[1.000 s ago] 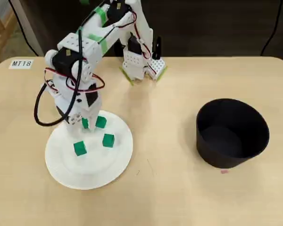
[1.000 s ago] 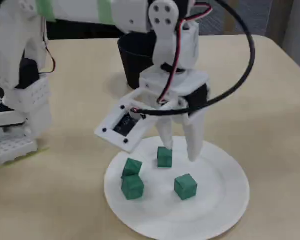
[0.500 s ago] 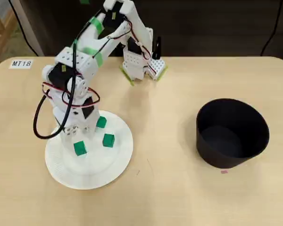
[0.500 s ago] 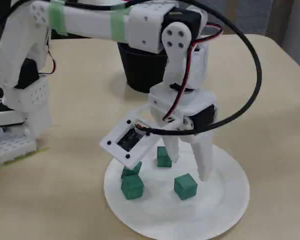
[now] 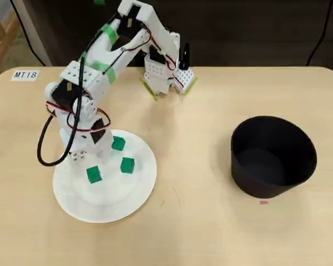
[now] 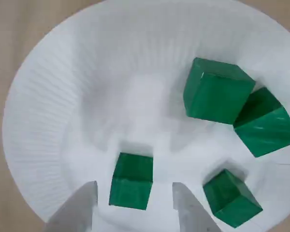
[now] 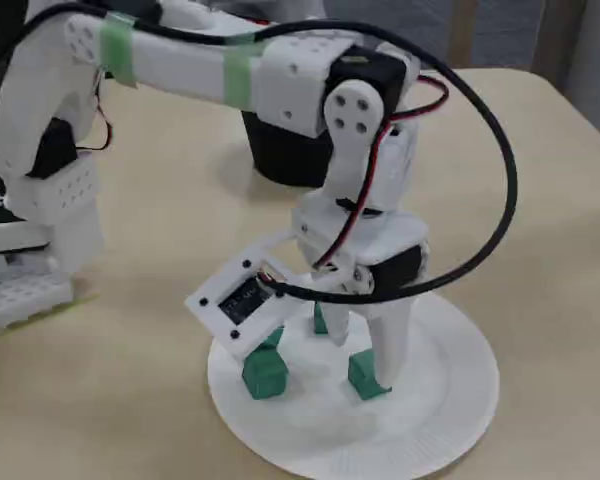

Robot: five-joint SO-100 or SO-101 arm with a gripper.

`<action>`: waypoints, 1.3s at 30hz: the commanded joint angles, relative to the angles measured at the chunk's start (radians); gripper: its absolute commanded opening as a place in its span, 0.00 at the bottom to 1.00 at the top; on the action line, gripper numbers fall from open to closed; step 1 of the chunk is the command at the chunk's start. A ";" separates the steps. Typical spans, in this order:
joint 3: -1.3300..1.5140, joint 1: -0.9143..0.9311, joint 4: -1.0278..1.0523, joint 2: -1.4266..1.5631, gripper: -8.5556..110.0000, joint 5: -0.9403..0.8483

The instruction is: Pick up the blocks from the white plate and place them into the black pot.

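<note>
While the gripper (image 6: 135, 203) hangs low over the white plate (image 6: 43, 96), its fingers (image 6: 79, 205) stand apart, straddling one green block (image 6: 131, 181) without visible contact. Three more alike green blocks (image 6: 217, 91) lie rightward on the ribbed plate. In the overhead view, the matte black pot (image 5: 273, 156) stands well apart on the desk (image 5: 200, 221).

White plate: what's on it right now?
Four green blocks sit on the white plate, all seen in the wrist view; one lies between the open tool's fingers. Overhead, the arm covers one, so only three show.
</note>
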 commanded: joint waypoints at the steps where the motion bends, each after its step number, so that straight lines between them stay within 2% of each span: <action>1: -0.058 -0.009 -0.003 -0.003 0.26 0.008; 10: -0.190 -0.021 -0.005 -0.117 0.21 0.012; 12: -0.244 -0.021 -0.002 -0.155 0.17 0.023; 15: -0.345 -0.014 0.034 -0.227 0.05 0.034; 22: -0.463 -0.008 0.048 -0.232 0.05 -0.025; 26: -0.629 -0.032 0.098 -0.210 0.05 -0.137; 33: -0.804 -0.256 0.109 -0.109 0.05 -0.494; 39: -0.801 -0.555 0.110 0.028 0.05 -0.577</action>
